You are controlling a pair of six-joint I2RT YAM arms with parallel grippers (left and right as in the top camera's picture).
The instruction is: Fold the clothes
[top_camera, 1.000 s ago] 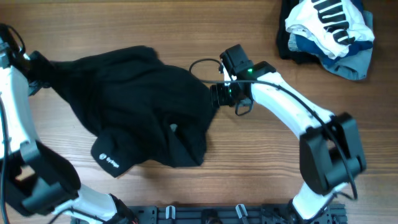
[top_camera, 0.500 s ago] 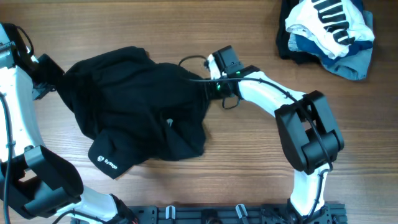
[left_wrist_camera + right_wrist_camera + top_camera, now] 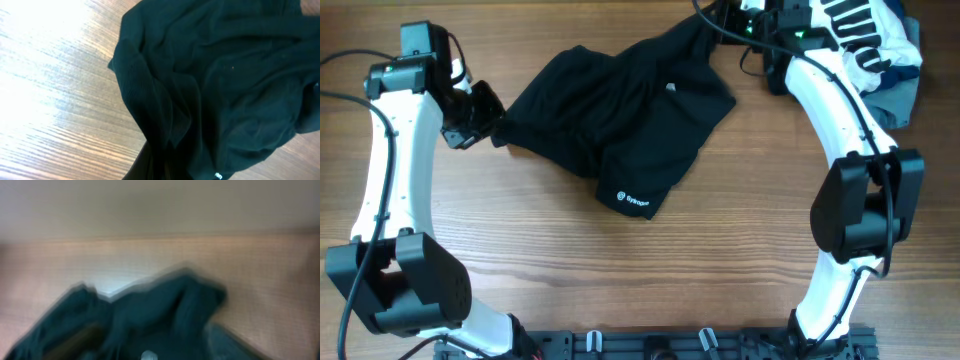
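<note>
Black garment (image 3: 630, 120) lies crumpled on the far desk (image 3: 720, 230), strung between both arms. Left fingers (image 3: 480, 112) are clamped on its bunched edge. Whether the right fingers (image 3: 728, 20) grip it, I cannot tell. Best draw the corners apart evenly, then lower it flat.

R-wrist view all blur; clothes (image 3: 620, 120) don't fully hide the grippers' fingers.
</note>
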